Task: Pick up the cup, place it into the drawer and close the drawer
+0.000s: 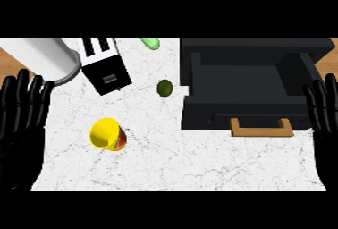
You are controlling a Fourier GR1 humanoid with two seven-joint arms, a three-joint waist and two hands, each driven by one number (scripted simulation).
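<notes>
Cup (107, 133) on counter (198, 161), right of left robot hand (23, 116), apart.

Cup (107, 134): yellow, with a red-patterned side. The open mouth faces the view. It stands on the white marbled desk, to the right of and nearer than the straight fingers (23, 96) of the left hand (16, 134), apart from them.

Drawer (246, 112): black, pulled open, dark inside. Tan handle (262, 128) on its front. Its right edge is just beside the upright fingers (321, 105) of the right hand (325, 141).
</notes>
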